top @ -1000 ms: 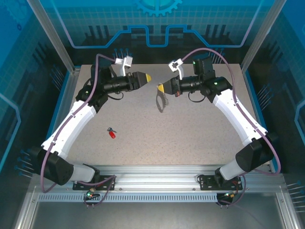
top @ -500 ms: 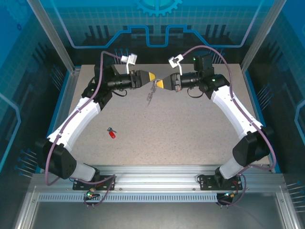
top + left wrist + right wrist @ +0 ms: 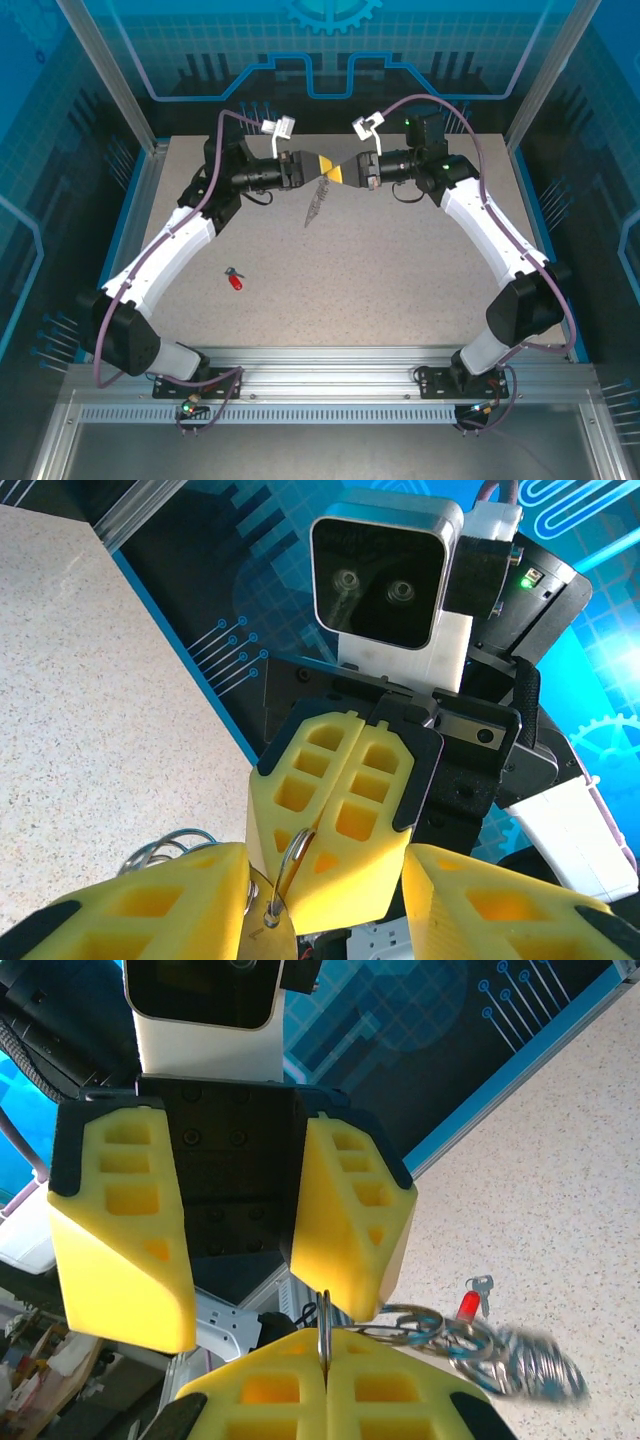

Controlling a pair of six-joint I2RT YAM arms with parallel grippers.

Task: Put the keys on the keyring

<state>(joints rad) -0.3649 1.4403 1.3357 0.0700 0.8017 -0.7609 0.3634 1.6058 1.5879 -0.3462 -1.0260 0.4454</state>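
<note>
right gripper (image 3: 325, 1385) clamped on the keyring (image 3: 316, 203) by one ring — rest dangling, left gripper (image 3: 324, 166) jaws apart either side of that ring, red key (image 3: 237, 283) on table (image 3: 400, 285), well apart

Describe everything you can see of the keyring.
The dark grey keyring, carrying small silvery metal rings, hangs tilted below the two grippers' tips. One thin ring is pinched between the shut yellow foam jaws of the right gripper; the left gripper, jaws apart, flanks that ring. Its loose end looks blurred.
</note>
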